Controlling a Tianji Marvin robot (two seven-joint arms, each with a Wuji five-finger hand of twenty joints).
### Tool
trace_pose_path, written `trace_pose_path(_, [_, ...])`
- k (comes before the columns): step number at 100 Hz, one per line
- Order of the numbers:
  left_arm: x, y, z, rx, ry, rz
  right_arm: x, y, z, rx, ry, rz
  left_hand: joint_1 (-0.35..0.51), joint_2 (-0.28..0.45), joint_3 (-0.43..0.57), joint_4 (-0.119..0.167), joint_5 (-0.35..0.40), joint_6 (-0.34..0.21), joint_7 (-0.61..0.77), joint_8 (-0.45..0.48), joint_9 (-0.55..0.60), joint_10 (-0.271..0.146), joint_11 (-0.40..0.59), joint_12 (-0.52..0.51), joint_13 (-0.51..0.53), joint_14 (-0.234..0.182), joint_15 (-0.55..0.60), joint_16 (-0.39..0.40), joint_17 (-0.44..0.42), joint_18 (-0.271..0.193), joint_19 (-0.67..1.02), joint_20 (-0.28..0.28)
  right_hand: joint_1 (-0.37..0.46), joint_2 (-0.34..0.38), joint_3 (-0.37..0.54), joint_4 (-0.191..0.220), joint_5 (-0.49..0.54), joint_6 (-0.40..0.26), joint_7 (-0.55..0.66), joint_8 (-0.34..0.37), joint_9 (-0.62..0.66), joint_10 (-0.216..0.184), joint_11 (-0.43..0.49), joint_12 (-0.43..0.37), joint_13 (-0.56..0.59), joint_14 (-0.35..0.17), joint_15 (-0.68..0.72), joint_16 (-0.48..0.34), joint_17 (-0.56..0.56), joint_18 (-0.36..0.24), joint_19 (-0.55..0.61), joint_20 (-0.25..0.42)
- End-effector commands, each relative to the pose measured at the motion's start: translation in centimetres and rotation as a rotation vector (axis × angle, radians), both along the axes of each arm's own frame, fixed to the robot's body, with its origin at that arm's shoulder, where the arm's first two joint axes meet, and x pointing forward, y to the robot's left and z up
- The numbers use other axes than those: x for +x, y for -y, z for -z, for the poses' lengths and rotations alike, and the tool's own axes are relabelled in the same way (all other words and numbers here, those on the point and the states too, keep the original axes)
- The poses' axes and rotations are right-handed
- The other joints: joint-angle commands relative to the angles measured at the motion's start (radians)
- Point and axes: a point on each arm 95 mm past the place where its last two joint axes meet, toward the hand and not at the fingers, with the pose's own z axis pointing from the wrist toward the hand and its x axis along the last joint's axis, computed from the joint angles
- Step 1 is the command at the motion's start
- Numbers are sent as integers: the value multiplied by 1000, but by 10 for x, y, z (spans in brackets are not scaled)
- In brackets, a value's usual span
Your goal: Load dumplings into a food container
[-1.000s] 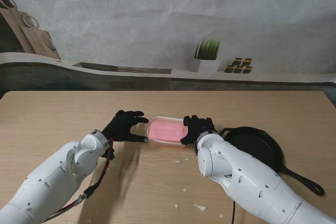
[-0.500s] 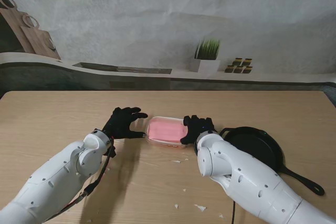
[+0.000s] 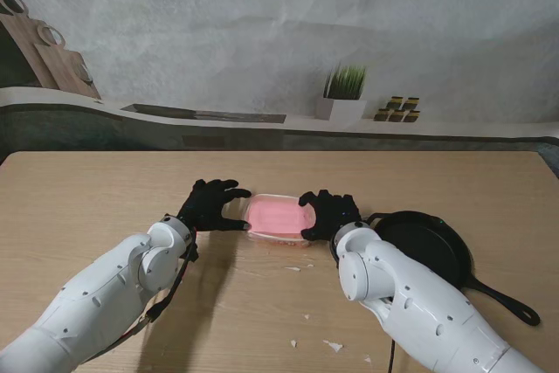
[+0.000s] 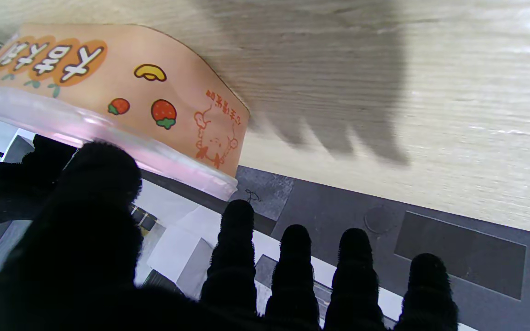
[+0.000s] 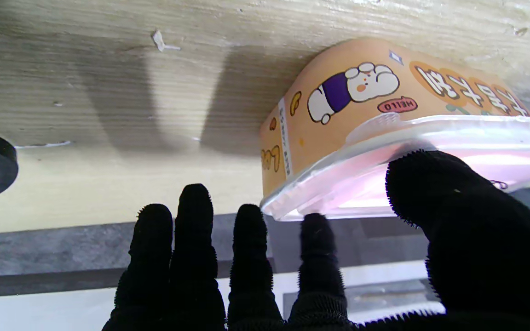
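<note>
- Food container (image 3: 277, 217): orange printed tub with translucent pink lid on, mid-surface (image 3: 105, 189).
- Left hand (image 3: 212, 205): at container's left end, fingers spread, thumb at the lid rim; no firm grip visible.
- Right hand (image 3: 327, 213): at container's right end, thumb on lid, fingers splayed.
- Step, I judge: lid closing; next the hands let go and draw back.
- Skillet (image 3: 428, 249): right of container, near my right arm.
- Dumplings: none visible.

Food container (image 3: 277, 216) mid-table (image 3: 105, 189) between left hand (image 3: 210, 204) and right hand (image 3: 328, 213); pan (image 3: 428, 246) right of it.
</note>
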Motion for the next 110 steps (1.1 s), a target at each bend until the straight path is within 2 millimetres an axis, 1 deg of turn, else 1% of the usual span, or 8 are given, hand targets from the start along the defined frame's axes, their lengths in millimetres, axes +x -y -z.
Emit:
trace_pose_path(1, [-5, 1, 8, 7, -28, -1, -12, 2, 22, -1, -47, -6, 51, -20, 62, 11, -33, -26, 4, 1, -24, -12, -11, 7, -30, -19, -16, -2, -13, -4, 10, 18, 70, -67, 7, 1, -7, -95, -45, 72, -12, -29, -33, -8, -38, -21, -4, -3, -22, -17, 24, -12])
trace_pose_path(18, [-4, 1, 5, 0, -19, -3, -10, 7, 17, 36, 31, -48, 50, -23, 67, 10, -40, -22, 1, 0, -22, -11, -7, 9, -29, -16, -11, 0, -11, -5, 11, 18, 54, -31, -16, 7, -13, -133, -134, 100, -9, -39, -61, -19, -56, -37, -6, -4, -32, -30, 23, -4])
trace_pose_path(41, [-2, 3, 5, -11, -29, -19, -8, 8, 17, 43, 61, -5, 48, -8, 71, 8, -35, -19, 0, -2, -18, -11, 3, 10, -28, -17, -6, 0, -11, -6, 10, 18, 50, 11, -35, 13, -6, 98, -157, 218, -8, -28, -105, -33, -87, -48, -4, -5, -47, -45, 18, 7])
trace_pose_path(67, [0, 1, 4, 8, -51, -11, -8, 11, 17, 1, 4, 81, 53, 15, 54, 6, -13, -13, 4, -2, -19, -15, 5, 4, -28, -18, -5, -3, -15, -7, 8, 16, 45, 6, -63, 10, 2, 223, 18, 41, -7, 7, -168, -54, -110, -42, -35, -25, -62, -39, -6, 8])
trace_pose_path(77, [1, 1, 4, 18, -50, -2, -8, 13, 19, -9, 11, 77, 54, 17, 47, 6, -20, -8, -2, -4, -19, -13, 3, 1, -28, -17, -6, -5, -15, -7, 7, 16, 47, 8, -53, 11, -2, 134, 23, 9, -6, 2, -192, -65, -107, -40, -37, -27, -58, -39, -5, 9])
trace_pose_path(91, [2, 2, 4, 18, -46, 1, -6, 15, 20, 17, 76, 20, 57, 21, 38, 8, -23, -12, -5, -5, -17, -15, 6, 0, -28, -17, -4, -5, -14, -7, 7, 15, 49, 20, -50, 12, -17, -123, -143, -27, 1, -43, -271, -93, -112, -63, -34, -24, -52, -47, -7, 11])
trace_pose_path(94, [3, 2, 4, 20, -47, 2, -5, 16, 19, 20, 89, 6, 58, 22, 37, 8, -23, -10, -5, -5, -18, -12, 6, 0, -28, -16, -4, -5, -14, -6, 7, 15, 46, 21, -48, 11, -8, -142, -206, 96, 3, -47, -279, -89, -113, -64, -34, -23, -49, -48, -7, 13])
trace_pose_path(110, [3, 2, 5, 28, -53, 5, -5, 18, 16, 24, 131, -39, 63, 20, 31, 10, -19, -12, -4, -5, -17, -14, 8, -1, -28, -16, -2, -5, -15, -7, 7, 14, 42, 21, -55, 12, -7, -157, -256, 237, 5, -53, -283, -91, -119, -69, -31, -22, -51, -53, 2, 10])
